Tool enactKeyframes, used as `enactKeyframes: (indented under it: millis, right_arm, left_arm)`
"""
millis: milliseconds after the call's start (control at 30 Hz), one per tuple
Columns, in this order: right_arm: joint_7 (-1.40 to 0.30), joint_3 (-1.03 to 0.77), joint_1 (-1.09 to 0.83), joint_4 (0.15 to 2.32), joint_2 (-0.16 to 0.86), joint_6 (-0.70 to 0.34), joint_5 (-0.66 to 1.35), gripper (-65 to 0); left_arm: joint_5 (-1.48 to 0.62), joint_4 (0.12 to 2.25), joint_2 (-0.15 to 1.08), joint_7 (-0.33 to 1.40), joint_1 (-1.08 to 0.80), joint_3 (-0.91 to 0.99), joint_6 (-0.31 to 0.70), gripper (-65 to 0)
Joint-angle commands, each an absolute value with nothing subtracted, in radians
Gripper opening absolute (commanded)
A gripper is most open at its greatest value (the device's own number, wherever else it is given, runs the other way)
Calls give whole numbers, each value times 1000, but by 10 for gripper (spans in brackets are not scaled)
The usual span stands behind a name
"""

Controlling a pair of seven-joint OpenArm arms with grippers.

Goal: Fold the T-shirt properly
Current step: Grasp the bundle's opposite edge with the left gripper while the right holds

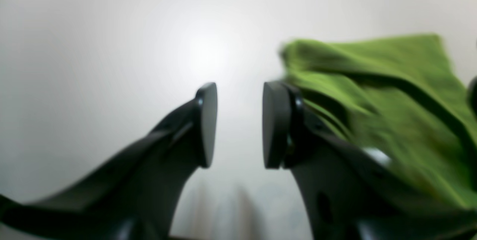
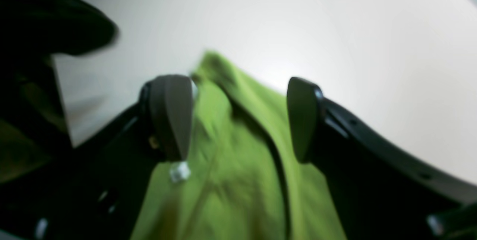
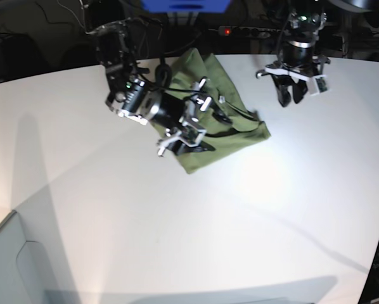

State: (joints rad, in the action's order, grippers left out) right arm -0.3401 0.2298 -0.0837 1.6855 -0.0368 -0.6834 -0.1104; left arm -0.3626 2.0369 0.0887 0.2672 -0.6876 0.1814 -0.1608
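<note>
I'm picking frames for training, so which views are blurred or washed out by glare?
Left wrist view: T-shirt smeared by motion blur, bright glare on the table past the left gripper. Right wrist view: shirt soft and blurred between the right gripper fingers. Base view: sharpest, with a glare patch on the table right of centre.

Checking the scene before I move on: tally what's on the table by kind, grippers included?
T-shirt, green, folded into a bundle: 1
Grippers: 2, left gripper and right gripper, both with jaws apart and nothing held
White table: 1
Total: 4
</note>
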Motion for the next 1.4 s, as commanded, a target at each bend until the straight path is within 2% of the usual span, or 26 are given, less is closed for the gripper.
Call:
enactKeyframes:
  millis: [0,200,367,567,900,1167,1233,1367]
  right_arm:
    - [-306,208,-81,1722,-33,-696,-88,-268]
    - [-306,116,-134,1788,39,-698,-88,-268]
    - [-306,97,-143,1790,79,-698,-88,-268]
    - [-306,79,-168,1788,87,-698,-88,-268]
    - [-306,79,-171,1787,91,-698,-88,-270]
    - [-306,79,-183,1785,91,-698,-90,-271]
    - [-306,79,-185,1785,91,-698,-90,-271]
    - [-308,79,-185,1785,91,-698,-90,-271]
  left_arm:
    - [-363,2063,81,245,-691,157,-159,-448]
    - [-361,2057,58,239,-713,-77,-166,-443]
    - [-363,2054,58,245,-723,-196,-166,-377]
    - [-363,2034,58,237,-753,-206,-168,-367]
    - [-363,1885,35,236,-704,-209,-168,-367]
    - [-364,1873,35,240,-682,-214,-163,-370]
    - [-364,1873,35,240,-680,-214,-160,-391]
    - [-364,1873,35,243,-665,-216,-157,-493]
